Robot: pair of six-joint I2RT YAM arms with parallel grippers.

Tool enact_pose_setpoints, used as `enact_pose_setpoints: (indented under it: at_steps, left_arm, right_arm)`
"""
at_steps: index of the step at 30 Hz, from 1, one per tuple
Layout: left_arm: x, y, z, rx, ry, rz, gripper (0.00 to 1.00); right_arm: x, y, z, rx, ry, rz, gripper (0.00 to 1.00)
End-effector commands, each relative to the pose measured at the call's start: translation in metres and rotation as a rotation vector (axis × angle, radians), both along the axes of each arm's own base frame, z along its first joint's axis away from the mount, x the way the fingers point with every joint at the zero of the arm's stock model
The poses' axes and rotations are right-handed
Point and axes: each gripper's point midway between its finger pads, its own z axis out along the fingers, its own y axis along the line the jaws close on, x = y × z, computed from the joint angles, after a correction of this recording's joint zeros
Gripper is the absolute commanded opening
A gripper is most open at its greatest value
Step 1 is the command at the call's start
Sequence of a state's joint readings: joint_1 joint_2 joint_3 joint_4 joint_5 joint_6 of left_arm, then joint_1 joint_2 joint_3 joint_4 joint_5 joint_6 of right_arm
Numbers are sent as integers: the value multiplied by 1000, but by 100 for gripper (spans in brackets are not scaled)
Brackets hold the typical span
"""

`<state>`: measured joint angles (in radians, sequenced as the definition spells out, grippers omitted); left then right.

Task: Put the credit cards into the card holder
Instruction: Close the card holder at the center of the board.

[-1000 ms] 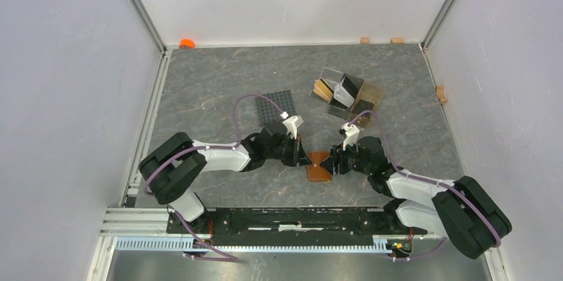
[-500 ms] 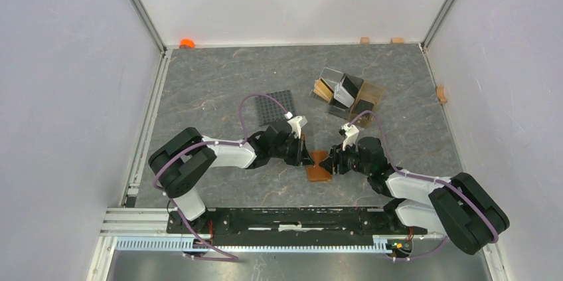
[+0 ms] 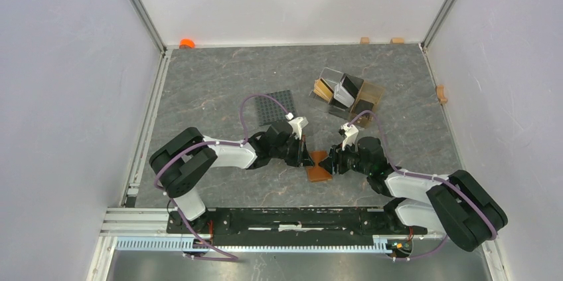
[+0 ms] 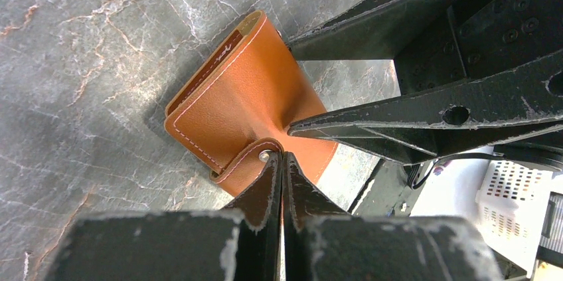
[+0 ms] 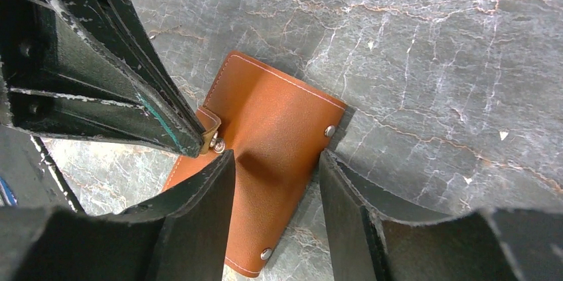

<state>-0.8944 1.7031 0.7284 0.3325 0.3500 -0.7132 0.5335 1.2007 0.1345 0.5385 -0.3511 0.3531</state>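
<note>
Right at the tips of your left gripper [image 4: 282, 156], the two fingers are pressed flat together. It looks like they've nipped the little strap with the snap stud [image 4: 264, 156] between them. The small flat brown leather card holder [image 4: 232, 95] puckers toward that spot, which is why I read it as a pinch and not just a touch.

Facing them from the other side, your right gripper [image 5: 277, 156] has its fingers roughly half spread, one over the holder's face, the other just past its edge. As far as I can tell it isn't squeezing. My guess is the left tugs the strap while the right steadies the body so the flap can pop open.

The holder lies on the grey marbled tabletop [image 5: 431, 62], directly under both sets of tips. Further out beyond the fingers, the thin rectangular plastic credit cards [image 3: 343, 88] stand in a clear amber-tinted compartment stand [image 3: 372, 98], well apart from the holder, none picked up yet. Off past the left fingers sits a dark grey studded square plate [image 3: 279, 105], not involved.
</note>
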Motion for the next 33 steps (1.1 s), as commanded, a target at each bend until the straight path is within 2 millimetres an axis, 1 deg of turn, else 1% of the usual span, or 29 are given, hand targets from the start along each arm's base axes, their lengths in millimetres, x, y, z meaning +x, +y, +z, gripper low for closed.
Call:
enact_pose_setpoints:
  at_steps: [1, 11, 19, 25, 33]
  left_arm:
    - [-2, -7, 9, -28, -19, -31, 2]
    - [-2, -6, 15, -41, -27, -23, 2]
    - [-7, -3, 12, -36, -5, -23, 2]
    - [-9, 1, 14, -34, -14, -8, 2]
    - [-7, -4, 13, -33, -16, -19, 2]
  right_arm:
    - [-28, -14, -34, -75, 148, 6, 55]
    - [-28, -14, -36, -77, 157, 8, 55]
    - [-28, -14, -38, -82, 162, 7, 55]
    - [-29, -14, -38, -83, 164, 9, 54]
    - [-29, -14, -39, -83, 167, 10, 54]
